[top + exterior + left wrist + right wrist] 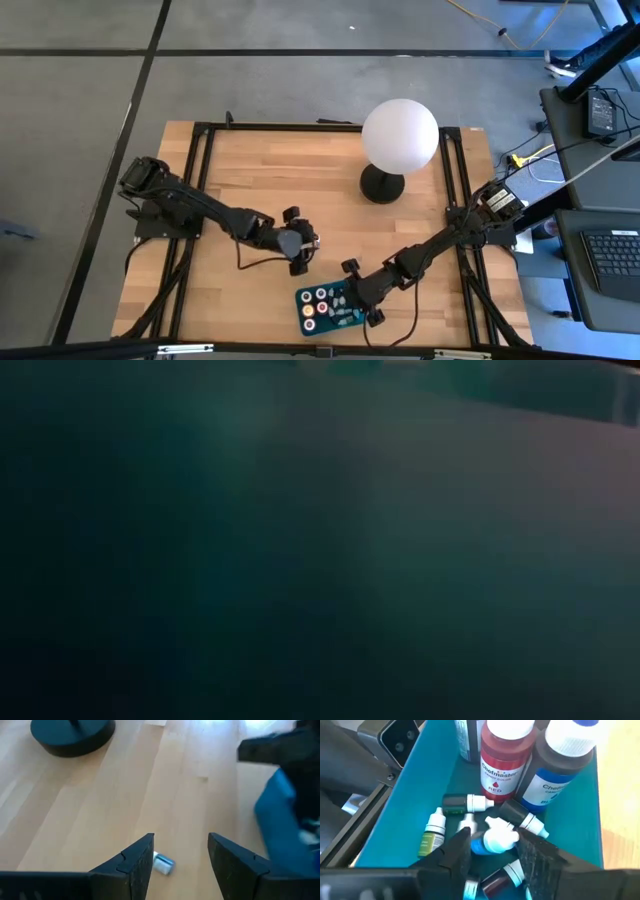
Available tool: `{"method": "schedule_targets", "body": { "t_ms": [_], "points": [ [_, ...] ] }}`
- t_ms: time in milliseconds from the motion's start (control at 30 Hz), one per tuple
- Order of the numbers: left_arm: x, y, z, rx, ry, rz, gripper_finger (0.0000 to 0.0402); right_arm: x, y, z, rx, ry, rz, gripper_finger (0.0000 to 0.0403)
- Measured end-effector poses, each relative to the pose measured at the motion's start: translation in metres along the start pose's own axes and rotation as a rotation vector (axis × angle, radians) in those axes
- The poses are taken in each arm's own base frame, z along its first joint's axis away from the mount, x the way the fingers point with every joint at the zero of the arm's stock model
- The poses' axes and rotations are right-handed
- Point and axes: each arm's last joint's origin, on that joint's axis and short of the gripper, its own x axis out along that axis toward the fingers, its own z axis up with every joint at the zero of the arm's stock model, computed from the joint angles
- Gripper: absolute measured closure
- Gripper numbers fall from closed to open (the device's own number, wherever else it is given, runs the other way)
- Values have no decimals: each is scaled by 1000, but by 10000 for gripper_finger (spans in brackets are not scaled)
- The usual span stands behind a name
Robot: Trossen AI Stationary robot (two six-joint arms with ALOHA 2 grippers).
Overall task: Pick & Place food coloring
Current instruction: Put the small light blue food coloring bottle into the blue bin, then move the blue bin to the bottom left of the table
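A teal tray at the table's near edge holds food coloring: upright red and blue bottles and several small white-capped droppers lying flat. My right gripper stands open over the tray. A small blue dropper lies on the tray floor between its fingers. My left gripper is open above the bare wood beyond the tray. One tiny pale bottle lies on its side on the table between its fingertips, close to one finger. My right gripper slants down into the tray, one finger on either side of the blue dropper. The dropper's white cap reaches up to one finger. I cannot tell whether they touch. The dropper rests on the tray floor.
A white globe lamp on a black base stands at the far middle of the table. Bare wood lies between it and the tray. The right arm shows beyond my left gripper. The low view shows only a dark teal blur.
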Motion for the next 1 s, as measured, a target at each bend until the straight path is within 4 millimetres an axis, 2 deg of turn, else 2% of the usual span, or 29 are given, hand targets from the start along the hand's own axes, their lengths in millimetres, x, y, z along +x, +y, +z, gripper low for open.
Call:
{"method": "schedule_targets", "body": {
  "t_ms": [100,233,567,767,1000],
  "points": [
    [11,6,-2,34,31,15,219,0,-1,-1,1,8,-2,229],
    [21,15,-3,-6,53,35,219,-4,-4,0,6,17,17,224],
    [26,24,-6,-133,128,5,219,-21,-6,13,8,-50,-14,224],
    [29,26,-13,-211,175,46,219,-41,-8,21,11,-70,-60,224],
    [46,24,-25,-235,225,57,219,-70,-9,27,100,-60,-82,224]
  ]
}}
